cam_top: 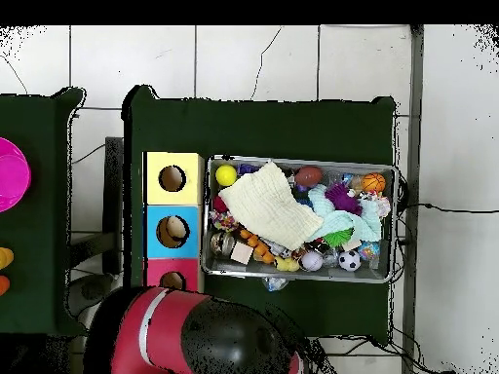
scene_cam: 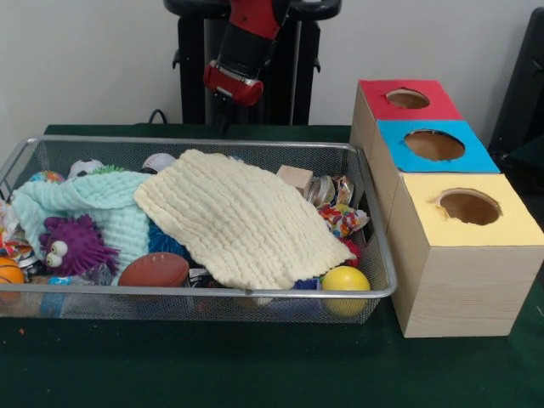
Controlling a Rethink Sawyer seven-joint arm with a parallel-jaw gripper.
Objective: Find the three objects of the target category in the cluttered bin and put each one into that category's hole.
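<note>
A wire mesh bin (scene_cam: 378, 255) (cam_top: 394, 224) holds a heap of toys. A cream cloth (scene_cam: 242, 217) (cam_top: 268, 206) and a mint cloth (scene_cam: 93, 200) (cam_top: 363, 226) cover much of the heap. Showing around them are a yellow ball (scene_cam: 345, 280) (cam_top: 226, 175), a brown football (scene_cam: 154, 270) (cam_top: 309, 176), a purple spiky toy (scene_cam: 75, 244) (cam_top: 341, 198), an orange basketball (scene_cam: 8, 272) (cam_top: 373, 182), a soccer ball (cam_top: 349, 260) and a wooden block (scene_cam: 296, 178) (cam_top: 242, 253). My gripper (scene_cam: 219, 119) hangs behind the bin's far rim, dark and partly hidden.
Beside the bin stands a wooden box with three top holes: red (scene_cam: 407, 99) (cam_top: 172, 280), blue (scene_cam: 434, 144) (cam_top: 172, 231) and yellow (scene_cam: 469, 206) (cam_top: 172, 178). Wrapped sweets (scene_cam: 340, 212) lie near the block. A pink bowl (cam_top: 10, 173) sits on another table.
</note>
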